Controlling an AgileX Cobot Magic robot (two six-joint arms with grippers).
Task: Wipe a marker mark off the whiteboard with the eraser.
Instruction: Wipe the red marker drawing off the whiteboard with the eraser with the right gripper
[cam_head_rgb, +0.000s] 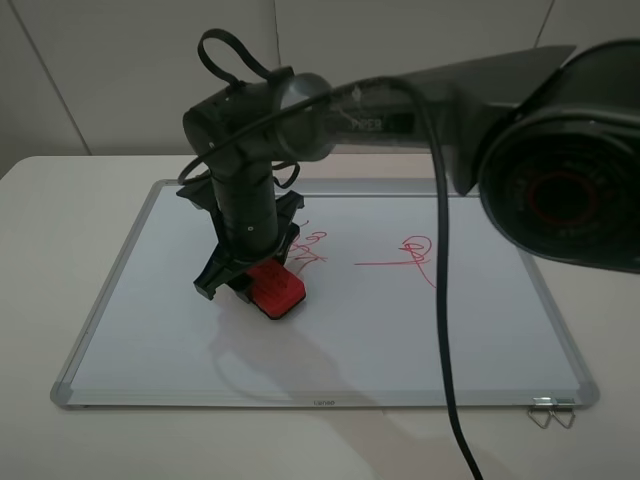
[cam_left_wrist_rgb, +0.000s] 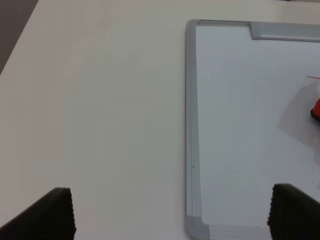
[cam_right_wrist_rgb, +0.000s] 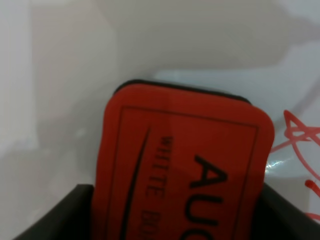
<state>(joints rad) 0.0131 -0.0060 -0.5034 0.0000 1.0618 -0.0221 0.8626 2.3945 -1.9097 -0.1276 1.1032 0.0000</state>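
Looming at the right of the high view, the right arm's bulky dark joint (cam_head_rgb: 560, 170) and its hanging black cable (cam_head_rgb: 445, 330) fill the foreground as the arm reaches across the middle of the whiteboard (cam_head_rgb: 400, 340). At its tip the right gripper (cam_head_rgb: 250, 278) points down, closed around the eraser (cam_head_rgb: 277, 290) - a red block with black lettering on top and a dark base, pressed onto the white surface left of centre. The marker mark (cam_head_rgb: 310, 250), a dense red zigzag, lies just beside the eraser on its far right side; whether the two touch cannot be told. A second red scribble (cam_head_rgb: 415, 250), with a round loop and a straight line, sits well apart to the right. The board lies flat on a pale bench (cam_head_rgb: 60, 200), with two wire clips (cam_head_rgb: 552, 410) by its near right corner. The left gripper (cam_left_wrist_rgb: 170, 215) hovers with its dark fingers (cam_left_wrist_rgb: 50, 215) spread wide and holding nothing - below it are bare bench and the board's grey-cornered frame
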